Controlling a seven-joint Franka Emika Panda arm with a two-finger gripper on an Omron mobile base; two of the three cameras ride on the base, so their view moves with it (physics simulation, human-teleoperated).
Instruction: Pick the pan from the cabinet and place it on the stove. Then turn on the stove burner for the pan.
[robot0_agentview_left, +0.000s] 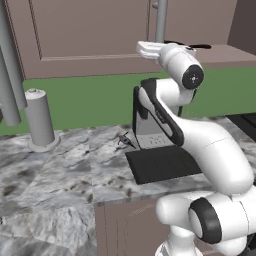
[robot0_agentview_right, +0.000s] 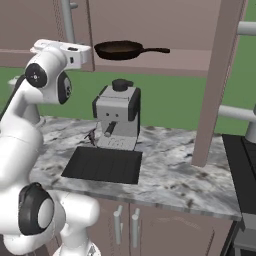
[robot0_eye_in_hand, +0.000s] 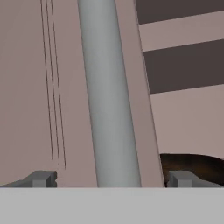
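Note:
The dark pan (robot0_agentview_right: 120, 50) lies on the bottom shelf of the open cabinet (robot0_agentview_right: 150, 20), its thin handle pointing right; its rim (robot0_eye_in_hand: 192, 168) shows low on the right in the hand view. My gripper (robot0_eye_in_hand: 112, 178) is open, and a grey bar handle (robot0_eye_in_hand: 111, 96) of a cabinet door (robot0_eye_in_hand: 35, 87) runs up between the two fingertips (robot0_eye_in_hand: 43, 178). In the base views my gripper (robot0_agentview_right: 86, 54) (robot0_agentview_left: 142, 49) is raised to shelf height, just left of the pan. A black corner of the stove (robot0_agentview_right: 244, 165) (robot0_agentview_left: 245, 122) shows at the far right.
A grey-and-black coffee machine (robot0_agentview_right: 117, 117) stands on the marble counter (robot0_agentview_right: 175, 175) under the shelf, with a black mat (robot0_agentview_right: 102, 165) before it. One cabinet door (robot0_agentview_right: 220, 75) hangs open on the right. A grey cylinder (robot0_agentview_left: 40, 117) stands at the counter's left.

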